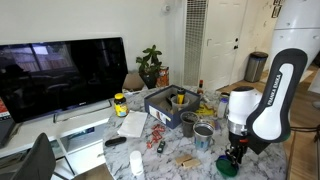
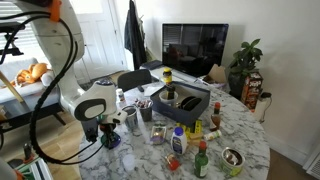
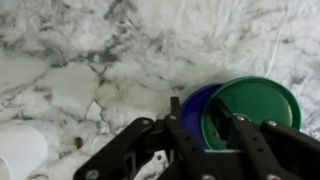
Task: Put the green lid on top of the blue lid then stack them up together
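Note:
The green lid (image 3: 258, 104) lies on the blue lid (image 3: 193, 105), shifted to the right so that a blue crescent shows on the left. Both rest on the white marble table (image 3: 80, 60). My gripper (image 3: 204, 115) is right above them. Its left finger is outside the blue lid's rim and its right finger is inside the green lid, part open above both rims. In an exterior view the gripper (image 1: 231, 156) is low at the table's near edge over the green lid (image 1: 228, 168). It also shows in an exterior view (image 2: 107, 136).
A white cup (image 3: 18, 150) stands at the left in the wrist view. Two grey metal cups (image 1: 203, 136) stand near the gripper. Behind them are a dark box (image 1: 168, 100) of items, bottles, a plant and a TV (image 1: 60, 72). The table edge is close by.

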`<state>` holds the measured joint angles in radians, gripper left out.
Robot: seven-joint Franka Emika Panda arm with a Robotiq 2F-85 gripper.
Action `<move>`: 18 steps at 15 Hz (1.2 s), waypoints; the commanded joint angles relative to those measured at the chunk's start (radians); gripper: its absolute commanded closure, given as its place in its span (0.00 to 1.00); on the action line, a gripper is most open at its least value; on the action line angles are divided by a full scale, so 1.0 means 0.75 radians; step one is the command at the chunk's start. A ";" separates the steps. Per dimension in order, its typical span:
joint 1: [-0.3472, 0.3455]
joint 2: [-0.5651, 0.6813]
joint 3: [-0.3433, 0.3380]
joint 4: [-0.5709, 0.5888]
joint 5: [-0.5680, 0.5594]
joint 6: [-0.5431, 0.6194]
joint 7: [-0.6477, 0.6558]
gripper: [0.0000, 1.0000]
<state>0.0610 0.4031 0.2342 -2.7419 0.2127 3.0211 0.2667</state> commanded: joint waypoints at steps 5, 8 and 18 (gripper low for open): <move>-0.026 0.016 0.023 0.001 0.025 -0.006 -0.036 0.71; -0.020 0.014 0.017 0.001 0.024 -0.006 -0.031 0.71; -0.005 0.006 -0.014 -0.005 0.022 0.011 -0.016 0.66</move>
<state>0.0539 0.4032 0.2321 -2.7417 0.2127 3.0212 0.2643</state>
